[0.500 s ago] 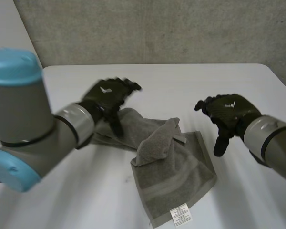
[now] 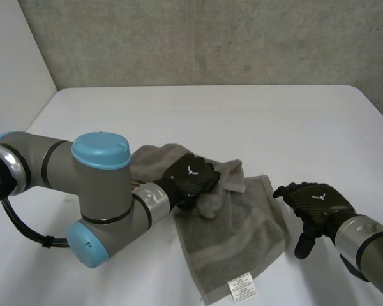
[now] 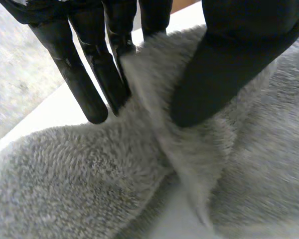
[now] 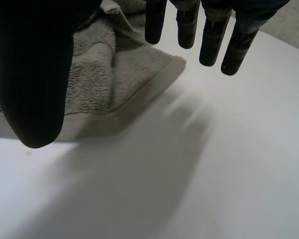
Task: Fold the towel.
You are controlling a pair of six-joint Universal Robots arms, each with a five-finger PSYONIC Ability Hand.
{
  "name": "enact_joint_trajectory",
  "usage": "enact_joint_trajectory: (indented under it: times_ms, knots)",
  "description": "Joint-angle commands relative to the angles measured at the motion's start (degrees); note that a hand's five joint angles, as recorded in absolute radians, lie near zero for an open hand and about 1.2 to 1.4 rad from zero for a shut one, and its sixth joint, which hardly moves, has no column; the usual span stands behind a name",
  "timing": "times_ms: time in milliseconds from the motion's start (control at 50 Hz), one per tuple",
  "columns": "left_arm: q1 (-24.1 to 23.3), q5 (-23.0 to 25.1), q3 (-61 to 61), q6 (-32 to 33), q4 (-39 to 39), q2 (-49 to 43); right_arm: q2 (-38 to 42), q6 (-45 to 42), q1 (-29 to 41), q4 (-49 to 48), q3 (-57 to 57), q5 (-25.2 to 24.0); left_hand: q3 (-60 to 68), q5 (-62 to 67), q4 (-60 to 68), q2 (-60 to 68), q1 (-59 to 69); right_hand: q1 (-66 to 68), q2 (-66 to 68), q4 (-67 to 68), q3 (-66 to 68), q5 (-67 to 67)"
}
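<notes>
Head view: the grey towel point(image 2: 242, 236) lies crumpled near the middle of the white tabletop point(image 2: 274, 121), its near portion spread flat and its far portion bunched into a ridge. The left robot hand point(image 2: 191, 178) sits on that ridge, with the left arm point(image 2: 102, 191) reaching in low across the tabletop. The right robot hand point(image 2: 314, 203) hovers over bare tabletop just beside the towel's right edge. A white care label point(image 2: 242, 287) shows at the near corner. Left wrist view: the fingers point(image 3: 84, 84) and the thumb point(image 3: 229, 64) stand on opposite sides of a raised pleat of towel point(image 3: 65, 174) and pinch it between them. Right wrist view: the right robot hand point(image 4: 35, 74) holds nothing, fingers straight and well apart from the thumb; a towel corner point(image 4: 99, 84) lies just below the fingertips. Step in hand: judged to be flattening, not yet folding. The next move calls for drawing the pinched pleat outward while the right robot hand secures the near corner. Nothing else occupies the tabletop; the bunched cloth itself is the obstruction.
</notes>
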Motion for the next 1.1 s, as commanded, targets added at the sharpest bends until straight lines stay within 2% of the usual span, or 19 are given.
enact_joint_trajectory:
  times_ms: [20, 120, 240, 300, 340, 400, 440, 460, 500, 620, 660, 700, 780, 860, 880, 920, 940, 980, 1100]
  knots:
    - [0.1, -3.2, 0.1, -0.7, 5.4, 3.2, 2.6, 7.9, 0.8, -5.0, 0.7, -0.4, 20.6, 20.8, 20.5, 20.0, 20.7, -0.7, -1.6, -2.1, -1.2, -2.1]
    - [1.0, -8.6, -1.6, -1.2, 5.5, 6.5, 6.5, 13.6, 3.6, -7.8, -1.4, -0.4, 20.8, 21.0, 20.7, 20.1, 20.8, -1.0, -1.9, -2.5, -1.5, -2.4]
    - [2.3, -9.4, -5.1, -1.2, 5.7, 9.1, 10.2, 15.2, 5.5, -8.5, -3.6, 0.0, 20.6, 20.8, 20.5, 20.0, 20.7, 2.5, 1.6, 1.1, 2.0, 1.1]
    - [2.8, -9.6, -7.0, -1.2, 5.8, 10.4, 12.7, 16.4, 6.5, -8.5, -5.3, 0.2, 20.4, 20.6, 20.4, 19.8, 20.5, 7.9, 7.0, 6.5, 7.4, 6.5]
    - [3.0, -9.7, -7.9, -1.2, 5.8, 11.0, 14.8, 17.3, 7.9, -8.5, -6.6, 0.0, 20.3, 20.4, 20.2, 19.6, 20.3, 18.8, 17.9, 17.3, 18.3, 17.4]
    - [4.2, -10.4, -9.4, -1.3, 5.9, 12.3, 15.5, 17.6, 8.1, -8.4, -7.0, 0.0, 20.3, 20.4, 20.2, 19.6, 20.3, 21.5, 20.6, 20.1, 21.0, 20.2]
    - [4.6, -11.8, -10.5, -1.3, 5.8, 13.4, 16.6, 17.7, 8.4, -8.5, -7.8, 0.1, 20.3, 20.4, 20.2, 19.6, 20.3, 36.7, 35.8, 35.3, 36.2, 35.4]
    - [4.6, -11.8, -10.5, -1.3, 5.8, 13.4, 16.6, 17.7, 8.4, -8.5, -7.8, 0.1, 20.3, 20.4, 20.2, 19.6, 20.3, 36.8, 35.9, 35.4, 36.3, 35.5]
    - [4.6, -12.3, -10.8, -1.3, 5.9, 13.7, 16.3, 17.8, 8.5, -8.7, -8.3, 0.3, 20.3, 20.4, 20.2, 19.6, 20.3, 68.1, 67.2, 66.6, 67.5, 66.7]
    - [4.6, -16.6, -11.0, -2.2, 5.6, 15.2, 13.8, 18.2, 7.9, -10.1, -10.4, 1.1, 20.4, 20.6, 20.4, 19.8, 20.5, 68.2, 67.3, 66.8, 67.7, 66.9]
    - [4.4, -18.4, -11.0, -3.7, 5.3, 15.5, 10.5, 17.4, 7.9, -10.2, -13.6, 1.7, 20.6, 20.8, 20.5, 20.0, 20.7, 68.2, 67.3, 66.8, 67.7, 66.9]
    - [3.8, -22.1, -11.1, -8.5, 4.6, 16.3, 9.8, 16.8, 7.9, -9.8, -16.1, 1.8, 20.6, 20.8, 20.5, 20.0, 20.7, 68.2, 67.3, 66.8, 67.7, 66.9]
    - [2.7, -25.2, -12.0, -14.2, 2.3, 18.6, 10.2, 13.8, 7.9, -8.5, -22.2, 1.8, 20.6, 20.8, 20.5, 20.0, 20.7, 68.2, 67.3, 66.8, 67.7, 66.9]
    - [-0.7, -27.7, -14.8, -22.8, -3.8, 22.3, 14.6, 7.2, 7.9, -2.7, -34.2, 2.5, 20.6, 20.8, 20.5, 20.0, 20.7, 68.2, 67.3, 66.8, 67.7, 66.9]
    - [-0.7, -27.7, -14.8, -22.8, -3.8, 22.3, 14.6, 7.1, 7.9, -2.7, -34.3, 2.5, 20.6, 20.8, 20.5, 20.0, 20.7, 68.2, 67.3, 66.8, 67.7, 66.9]
    - [-5.0, -27.8, -17.2, -28.0, -6.2, 22.4, 18.7, 3.4, 8.2, 3.6, -42.4, 4.3, 20.3, 20.5, 20.2, 19.6, 20.3, 68.2, 67.3, 66.8, 67.7, 66.9]
    - [-5.0, -27.8, -17.2, -28.0, -6.2, 22.4, 18.7, 3.4, 8.2, 3.6, -42.4, 4.3, 20.3, 20.4, 20.2, 19.6, 20.3, 68.2, 67.3, 66.8, 67.7, 66.9]
    - [-9.3, -28.0, -18.4, -31.8, -6.4, 21.0, 22.9, 1.6, 8.6, 7.3, -47.9, 5.6, 19.8, 19.9, 19.7, 19.1, 19.8, 68.2, 67.3, 66.8, 67.7, 66.9]
    - [-12.0, -30.0, -17.2, -34.9, -6.4, 16.9, 28.6, 0.7, 8.8, 7.9, -51.4, 6.6, 17.2, 17.4, 17.2, 16.6, 17.3, 68.2, 67.3, 66.8, 67.7, 66.9]
